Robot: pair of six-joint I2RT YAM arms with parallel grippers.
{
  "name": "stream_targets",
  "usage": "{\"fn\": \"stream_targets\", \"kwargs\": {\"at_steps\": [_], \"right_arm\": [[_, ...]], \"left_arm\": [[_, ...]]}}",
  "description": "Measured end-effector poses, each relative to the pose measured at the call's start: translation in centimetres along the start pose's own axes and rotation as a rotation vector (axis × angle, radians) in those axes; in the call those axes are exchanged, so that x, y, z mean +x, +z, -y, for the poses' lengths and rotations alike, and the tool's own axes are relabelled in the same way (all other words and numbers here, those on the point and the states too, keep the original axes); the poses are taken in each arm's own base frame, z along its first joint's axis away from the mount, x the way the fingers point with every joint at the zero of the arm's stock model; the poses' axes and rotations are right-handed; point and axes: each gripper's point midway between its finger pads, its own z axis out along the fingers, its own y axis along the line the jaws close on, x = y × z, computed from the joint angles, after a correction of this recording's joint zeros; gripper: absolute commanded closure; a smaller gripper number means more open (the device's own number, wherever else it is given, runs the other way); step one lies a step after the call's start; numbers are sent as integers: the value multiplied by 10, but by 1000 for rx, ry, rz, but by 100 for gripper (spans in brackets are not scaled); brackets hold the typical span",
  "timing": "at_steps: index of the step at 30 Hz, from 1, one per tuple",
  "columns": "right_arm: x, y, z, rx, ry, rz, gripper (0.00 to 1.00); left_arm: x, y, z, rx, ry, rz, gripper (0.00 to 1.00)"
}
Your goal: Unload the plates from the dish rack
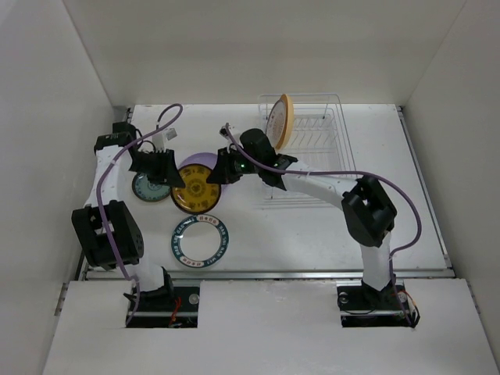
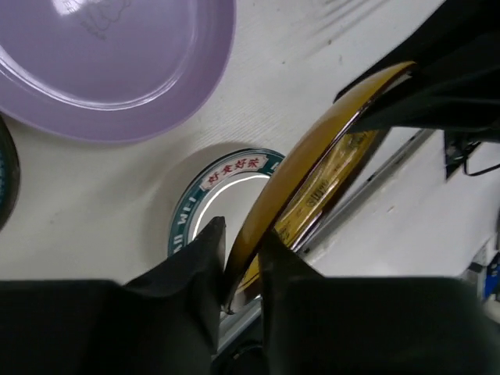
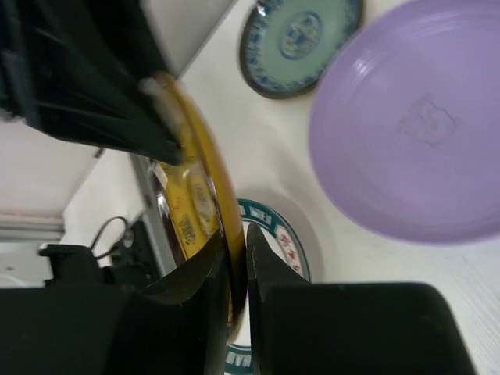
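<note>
The yellow plate [image 1: 195, 189] is held tilted above the worktop [image 1: 312, 226], gripped at opposite rims. One rim is clamped by the left claw [image 2: 241, 231] and the other by the right claw [image 3: 236, 236]. An orange plate [image 1: 280, 121] is propped upright in the rack [image 1: 322, 129].

Top cam: high at near edge, looks down on whole white worktop [image 1: 312, 226]. Wrist cams: close-up past own jaws, facing each other; both show round yellow-brown patterned plate [image 2: 312, 180], round lavender plate [image 2: 117, 62].
</note>
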Motion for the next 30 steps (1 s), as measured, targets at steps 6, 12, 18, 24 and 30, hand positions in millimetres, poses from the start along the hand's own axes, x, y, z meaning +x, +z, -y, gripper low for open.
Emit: {"fn": "stream_targets", "kwargs": {"at_steps": [6, 12, 18, 24, 30], "right_arm": [[2, 1, 12, -8, 26, -13, 100], [-3, 4, 5, -7, 33, 9, 22], [-27, 5, 5, 122, 28, 68, 8], [-51, -25, 31, 389, 43, 147, 7], [-57, -74, 29, 493, 40, 207, 7]], "left_arm": [[6, -2, 10, 84, 7, -19, 100], [1, -19, 12, 95, -36, -20, 100], [-4, -38, -22, -54, -175, 22, 100], [-13, -71, -88, -225, -410, 175, 100], [-1, -68, -165, -278, -662, 211, 100]]}}
